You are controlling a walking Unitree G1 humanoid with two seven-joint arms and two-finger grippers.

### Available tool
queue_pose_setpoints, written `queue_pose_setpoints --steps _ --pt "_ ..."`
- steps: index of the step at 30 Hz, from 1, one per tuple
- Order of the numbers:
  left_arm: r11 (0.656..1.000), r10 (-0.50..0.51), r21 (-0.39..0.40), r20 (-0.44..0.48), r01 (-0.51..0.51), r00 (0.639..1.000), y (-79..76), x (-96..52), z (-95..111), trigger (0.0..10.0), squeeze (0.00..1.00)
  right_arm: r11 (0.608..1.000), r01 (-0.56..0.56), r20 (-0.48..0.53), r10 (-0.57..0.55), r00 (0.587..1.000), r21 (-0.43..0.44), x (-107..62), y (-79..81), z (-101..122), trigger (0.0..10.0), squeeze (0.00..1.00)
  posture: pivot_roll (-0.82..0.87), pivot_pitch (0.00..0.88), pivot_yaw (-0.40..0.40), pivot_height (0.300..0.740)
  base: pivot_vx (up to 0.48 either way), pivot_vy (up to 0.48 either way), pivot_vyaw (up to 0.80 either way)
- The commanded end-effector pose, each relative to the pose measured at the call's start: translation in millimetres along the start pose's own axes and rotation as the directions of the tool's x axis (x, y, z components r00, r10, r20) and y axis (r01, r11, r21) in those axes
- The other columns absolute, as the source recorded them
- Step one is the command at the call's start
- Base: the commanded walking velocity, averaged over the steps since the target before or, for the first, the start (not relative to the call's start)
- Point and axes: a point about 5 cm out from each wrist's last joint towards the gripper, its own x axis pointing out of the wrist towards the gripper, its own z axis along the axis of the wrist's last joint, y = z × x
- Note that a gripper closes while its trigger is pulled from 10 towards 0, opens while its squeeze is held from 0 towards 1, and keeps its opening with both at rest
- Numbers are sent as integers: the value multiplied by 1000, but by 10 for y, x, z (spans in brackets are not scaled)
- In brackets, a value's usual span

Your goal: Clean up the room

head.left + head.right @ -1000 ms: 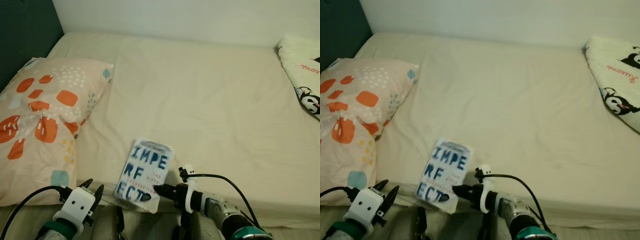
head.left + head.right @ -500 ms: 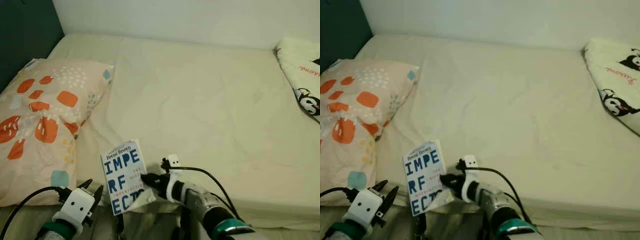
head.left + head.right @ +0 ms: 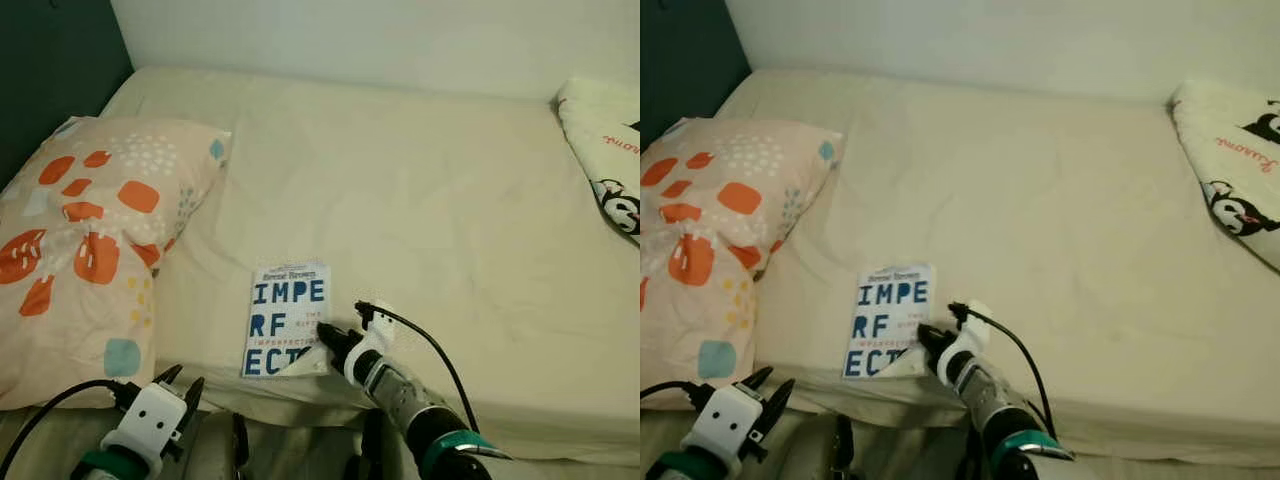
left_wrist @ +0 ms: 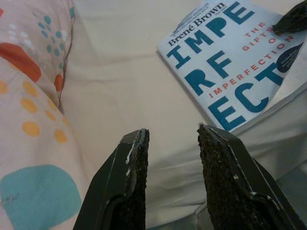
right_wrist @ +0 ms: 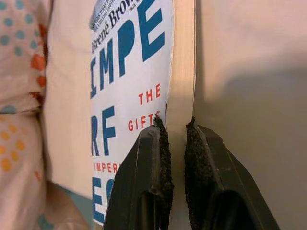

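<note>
Right gripper [image 3: 325, 335] pinches the right edge of the paperback book [image 3: 288, 320], its two black fingers [image 5: 156, 167] pressed on either side of the cover and pages. Largest in view, the bed [image 3: 420, 200] with its cream sheet spreads across the scene. A pillow [image 3: 85, 240] printed with orange and teal shapes lies at its left end, and a white blanket [image 3: 605, 150] with cartoon figures sits at the far right edge. The book, white with blue letters, lies flat on the sheet near the bed's front edge, just beside the pillow. Left gripper [image 4: 172, 139] hovers low before the bed's front edge, fingers spread apart and holding nothing.
</note>
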Motion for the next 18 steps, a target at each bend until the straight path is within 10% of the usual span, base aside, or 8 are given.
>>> queue_pose_setpoints --steps 1,18 --pt "1000 -8 8 -18 8 1000 -5 -40 -37 10000 0 997 74 -30 -73 997 22 -56 -140 -90 0 0 174 125 2 611 0 0 0" --pt "1000 -14 2 -16 14 1000 -24 -22 -34 10000 0 997 47 -122 -39 992 66 -48 31 -535 0 0 160 140 12 611 0 0 0"
